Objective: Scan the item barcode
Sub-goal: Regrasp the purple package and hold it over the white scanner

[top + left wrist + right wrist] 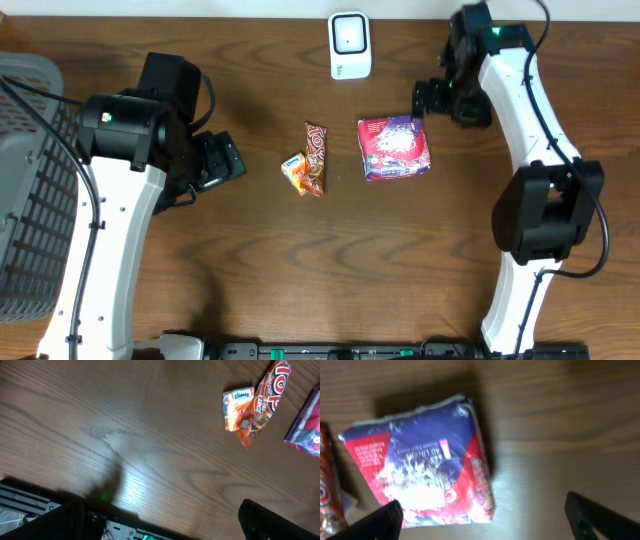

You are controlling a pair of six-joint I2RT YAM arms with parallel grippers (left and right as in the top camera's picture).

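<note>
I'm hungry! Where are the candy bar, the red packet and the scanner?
candy bar (316, 158), overhead view, middle of its wrapper.
red packet (395, 147), overhead view, middle of its top.
scanner (349, 45), overhead view, middle of its face.

Overhead: fixed above the surface (250, 250), facing straight down, distant; whole work area in frame.
Left wrist: low over the surface, tilted, left claw (160, 507) at the bottom corners. Shared with overhead: candy wrapper (260, 405), tissue pack (237, 407), edge of the red-and-blue packet (306, 430).
Right wrist: facing down, very near, right claw (483, 502) at the bottom corners; packet fills the left half. Shared with overhead: packet, wrapper's edge.
</note>
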